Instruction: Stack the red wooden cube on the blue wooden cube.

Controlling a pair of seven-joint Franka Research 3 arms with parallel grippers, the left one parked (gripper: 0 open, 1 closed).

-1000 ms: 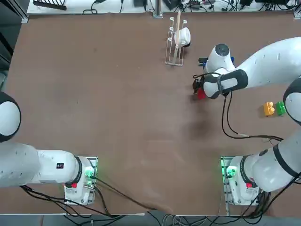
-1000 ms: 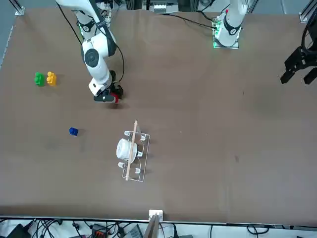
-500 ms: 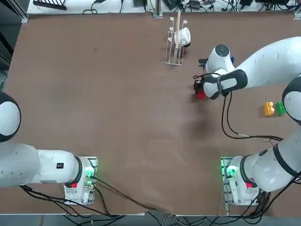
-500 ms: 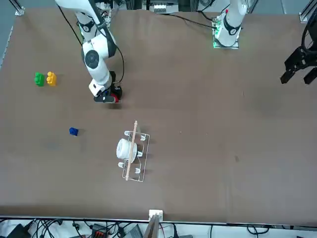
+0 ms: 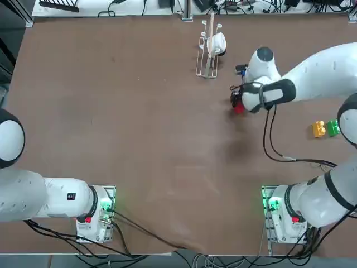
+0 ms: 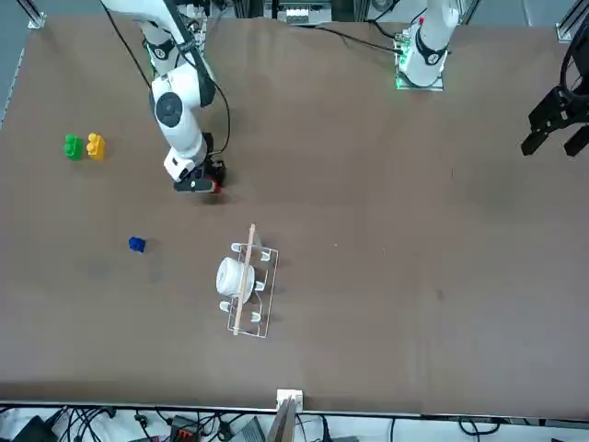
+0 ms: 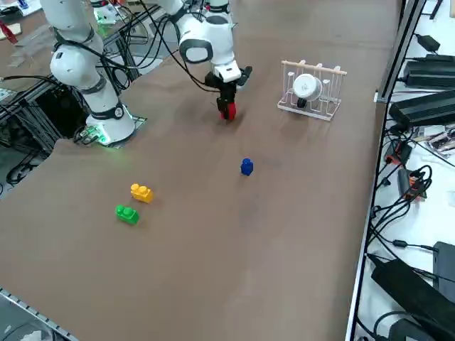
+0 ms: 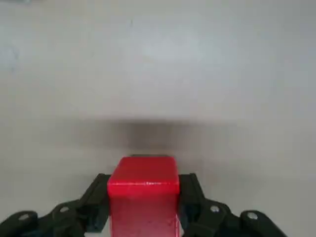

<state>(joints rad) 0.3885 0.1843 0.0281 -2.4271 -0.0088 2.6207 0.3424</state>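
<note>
Wrist view: red wooden cube (image 8: 143, 197) pinched between both fingers of right gripper (image 8: 143, 210), jaws closed on its sides, low over bare table (image 8: 158, 74). Side view: blue wooden cube (image 7: 247, 167) at frame centre, well apart from gripper. Risk: cube is small, target smaller; off-centre release could tip it off. Open room btwn them; rack (image 7: 310, 91) w/ cup upper right, clear of path; table edge far off
</note>
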